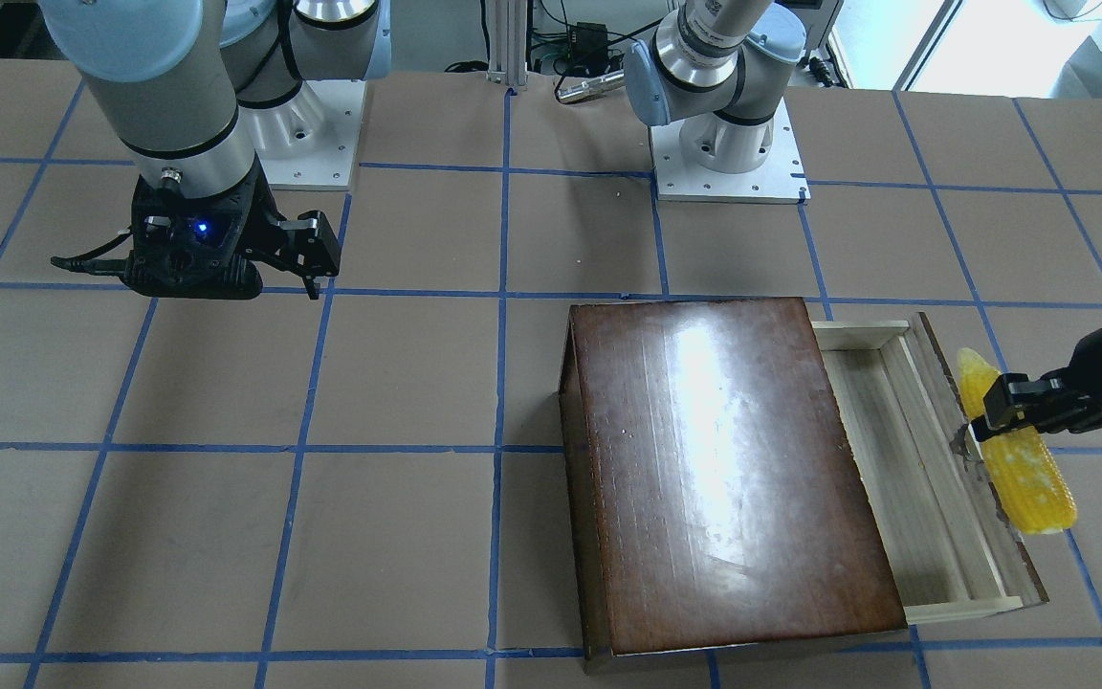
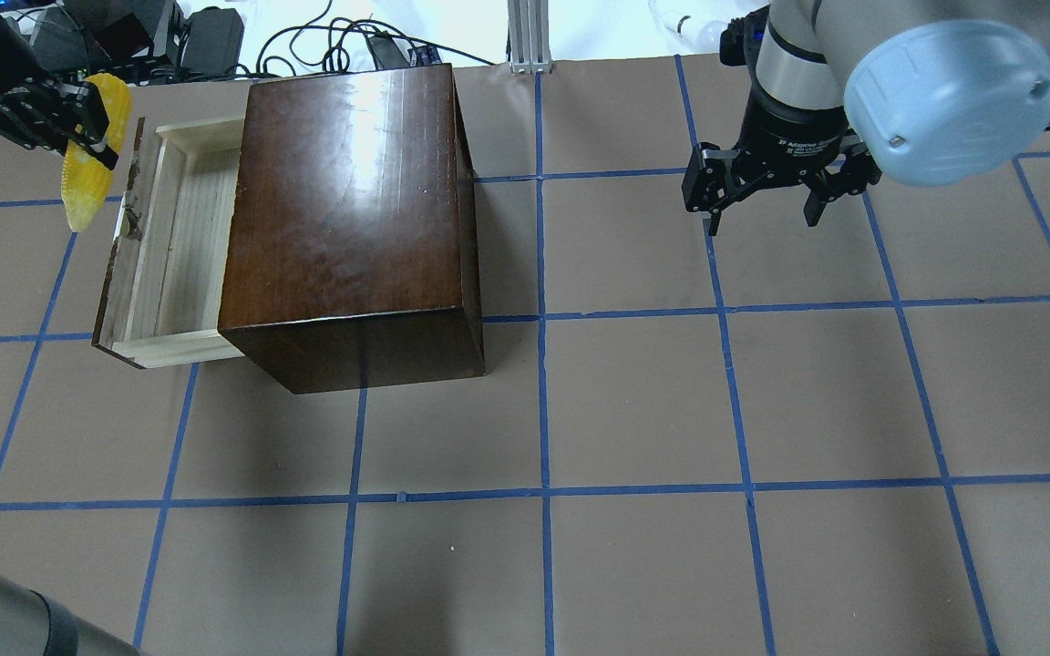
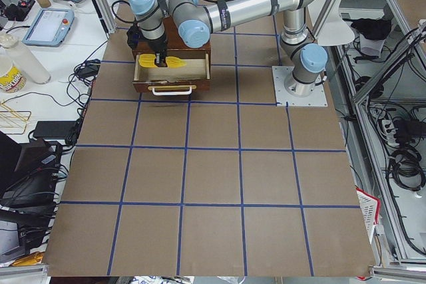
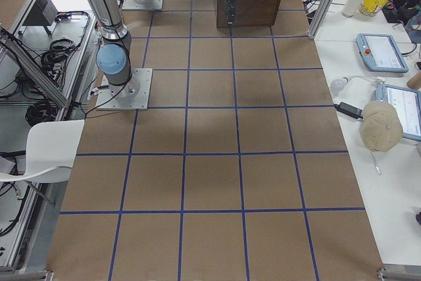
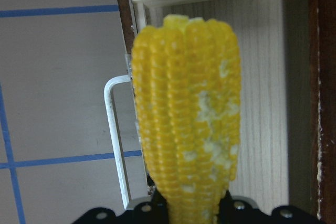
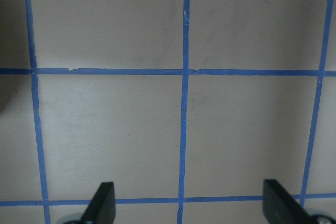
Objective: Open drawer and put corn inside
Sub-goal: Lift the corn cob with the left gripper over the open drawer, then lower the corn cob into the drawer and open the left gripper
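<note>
One risk: left gripper (image 1: 989,418) clamps corn (image 1: 1029,478) over drawer (image 1: 886,459) front lip; dropping here could bounce it outside. Right gripper (image 2: 762,214) spread, idle.

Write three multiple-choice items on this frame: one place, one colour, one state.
1. Where is the corn?
A) lying in the drawer
B) flat on the table
C) held in the left claw at the drawer's front

2. What colour are the table's tape lines?
A) blue
B) red
C) white

3. The right claw is:
A) shut on the corn
B) open and empty
C) shut and empty

Key:
1 C: the left wrist view shows the cob clamped, hanging over the drawer's front edge.
2 A: the grid is blue in every view.
3 B: its fingers stand apart over bare table.
</note>
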Action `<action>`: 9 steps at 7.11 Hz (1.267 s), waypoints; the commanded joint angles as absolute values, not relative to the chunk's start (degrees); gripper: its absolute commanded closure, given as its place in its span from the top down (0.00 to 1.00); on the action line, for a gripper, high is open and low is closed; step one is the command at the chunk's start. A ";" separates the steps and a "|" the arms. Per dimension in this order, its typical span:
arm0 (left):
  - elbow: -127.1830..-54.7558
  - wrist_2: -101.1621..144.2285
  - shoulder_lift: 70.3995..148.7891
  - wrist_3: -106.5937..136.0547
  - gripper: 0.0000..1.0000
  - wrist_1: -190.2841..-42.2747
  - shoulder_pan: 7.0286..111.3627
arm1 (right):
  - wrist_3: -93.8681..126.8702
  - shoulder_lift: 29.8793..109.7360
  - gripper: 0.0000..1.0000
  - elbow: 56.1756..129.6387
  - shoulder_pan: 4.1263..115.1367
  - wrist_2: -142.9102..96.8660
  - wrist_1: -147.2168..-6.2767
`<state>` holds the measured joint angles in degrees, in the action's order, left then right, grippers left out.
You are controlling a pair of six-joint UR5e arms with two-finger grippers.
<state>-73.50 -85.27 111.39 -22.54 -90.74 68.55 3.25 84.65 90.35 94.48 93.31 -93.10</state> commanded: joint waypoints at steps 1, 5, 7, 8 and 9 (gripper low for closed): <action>-75.40 -85.43 111.53 -21.45 0.00 -90.09 70.31 | 3.25 84.73 1.00 90.35 94.48 93.34 -93.08; -85.50 -85.34 112.06 -22.50 0.00 -80.54 70.31 | 3.25 84.64 1.00 90.35 94.48 93.43 -93.16; -86.04 -85.17 113.02 -22.33 0.00 -80.51 70.31 | 3.25 84.64 1.00 90.35 94.48 93.43 -93.16; -86.04 -85.08 113.46 -22.41 0.00 -80.51 70.31 | 3.25 84.64 1.00 90.35 94.48 93.43 -93.08; -86.04 -85.17 113.64 -21.98 0.01 -80.68 70.66 | 3.25 84.73 1.00 90.35 94.48 93.43 -93.08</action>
